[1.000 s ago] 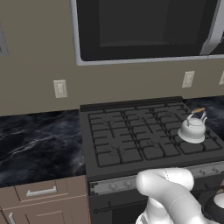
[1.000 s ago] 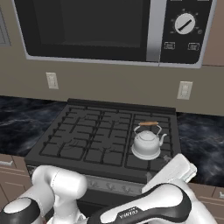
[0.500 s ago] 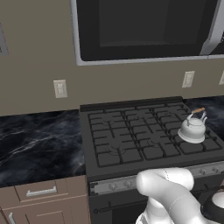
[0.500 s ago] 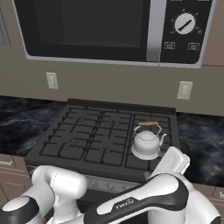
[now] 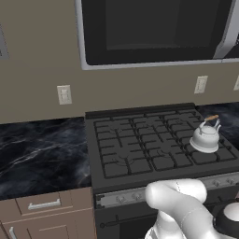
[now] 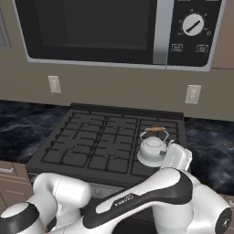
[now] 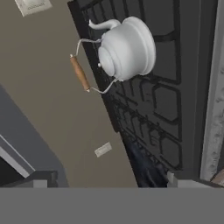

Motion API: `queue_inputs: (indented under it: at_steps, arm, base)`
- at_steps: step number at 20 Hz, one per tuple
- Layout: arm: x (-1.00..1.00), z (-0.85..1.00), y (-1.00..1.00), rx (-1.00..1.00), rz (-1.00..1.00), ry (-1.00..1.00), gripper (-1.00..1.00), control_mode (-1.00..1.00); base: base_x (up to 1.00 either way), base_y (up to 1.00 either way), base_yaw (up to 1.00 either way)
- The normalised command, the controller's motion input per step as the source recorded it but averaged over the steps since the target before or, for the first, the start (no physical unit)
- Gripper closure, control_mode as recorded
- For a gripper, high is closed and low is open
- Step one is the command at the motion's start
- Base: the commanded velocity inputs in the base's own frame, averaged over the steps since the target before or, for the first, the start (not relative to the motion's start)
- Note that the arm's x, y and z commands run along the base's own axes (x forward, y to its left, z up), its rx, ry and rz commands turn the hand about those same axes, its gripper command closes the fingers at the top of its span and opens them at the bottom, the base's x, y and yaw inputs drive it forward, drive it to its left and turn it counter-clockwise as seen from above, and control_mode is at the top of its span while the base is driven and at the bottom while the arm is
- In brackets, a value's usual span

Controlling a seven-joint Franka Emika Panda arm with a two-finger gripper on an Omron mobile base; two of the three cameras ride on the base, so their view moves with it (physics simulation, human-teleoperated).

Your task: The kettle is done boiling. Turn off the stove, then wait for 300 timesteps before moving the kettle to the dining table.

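1. A marble counter (image 5: 42, 154) lay left of the stove (image 5: 140, 149), wall outlet (image 5: 64, 94) above it.
2. The stove sat in the middle under the microwave (image 6: 114, 29).
3. The kettle (image 6: 152, 148) stood upright on the stove's grates at about 4 o'clock, near the front right corner.
4. The gripper (image 7: 109, 181) was wide open, holding nothing, apart from the kettle.

I'm looking at a taupe wall (image 5: 42, 56) carrying white outlets (image 5: 64, 94), with a black microwave (image 6: 114, 27) hanging above. Dark veined marble worktop (image 5: 37, 154) is lying to the side over brown drawers (image 5: 44, 205).
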Motion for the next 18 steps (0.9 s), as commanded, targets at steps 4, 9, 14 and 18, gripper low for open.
queue_inputs:
  at_steps: [4, 9, 14, 18]
  arm:
    - [0.10, 0.16, 0.19, -0.15, 0.03, 0.00, -1.00, -1.00]
    - [0.14, 0.13, 0.22, -0.14, 0.02, 0.00, -1.00, -1.00]
    - [0.10, 0.14, 0.15, -0.13, 0.01, 0.00, -1.00, -1.00]
    - [0.09, 0.12, 0.13, -0.12, 0.01, 0.00, -1.00, -1.00]
  base:
    - [0.00, 0.00, 0.00]
    - [0.00, 0.00, 0.00]
    - [0.00, 0.00, 0.00]
    - [0.00, 0.00, 0.00]
